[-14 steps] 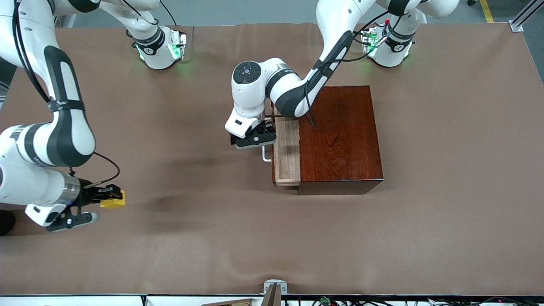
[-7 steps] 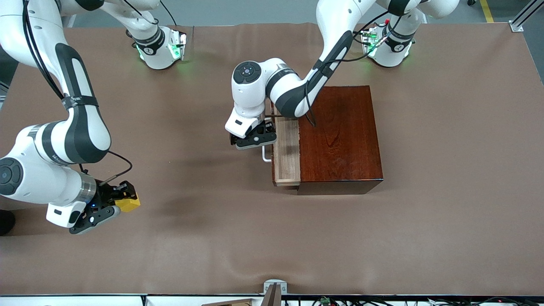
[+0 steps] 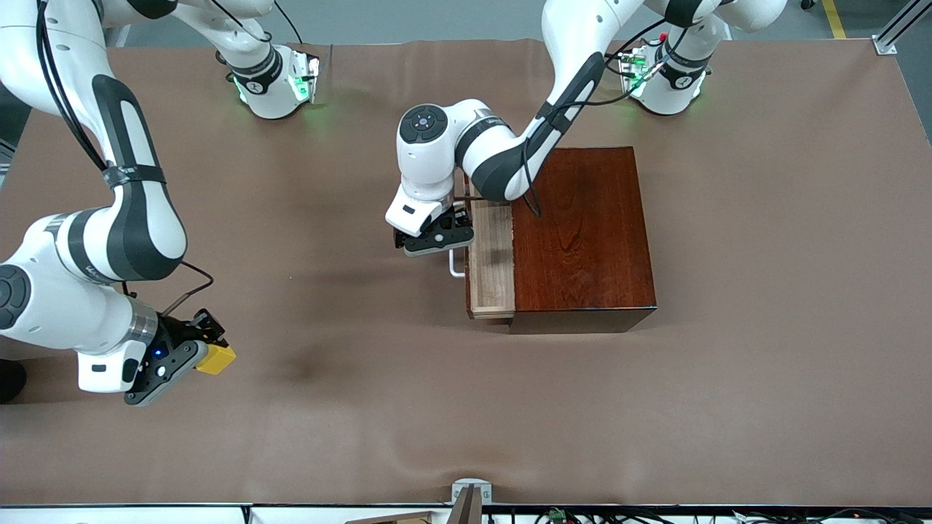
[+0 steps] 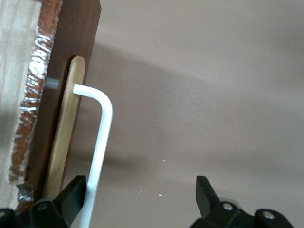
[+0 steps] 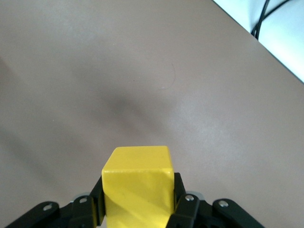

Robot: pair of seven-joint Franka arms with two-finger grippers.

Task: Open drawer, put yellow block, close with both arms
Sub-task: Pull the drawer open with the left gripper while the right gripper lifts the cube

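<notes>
The yellow block (image 3: 216, 359) sits between the fingers of my right gripper (image 3: 207, 351), which is shut on it above the table mat at the right arm's end; the right wrist view shows the block (image 5: 137, 183) gripped on both sides by my right gripper (image 5: 137, 202). The drawer (image 3: 491, 255) stands partly pulled out of the dark reddish-brown box (image 3: 582, 233). My left gripper (image 3: 437, 236) is open at the white handle (image 3: 456, 266). In the left wrist view the handle (image 4: 100, 142) runs just inside one finger (image 4: 71, 192) of my left gripper (image 4: 140, 192).
The brown mat (image 3: 437, 407) covers the whole table. A small metal fitting (image 3: 470, 491) sits at the table edge nearest the front camera. The arm bases stand along the edge farthest from it.
My right arm has carried the yellow block a short way toward the left arm's end and turned its wrist. The left arm and the drawer have not moved.
</notes>
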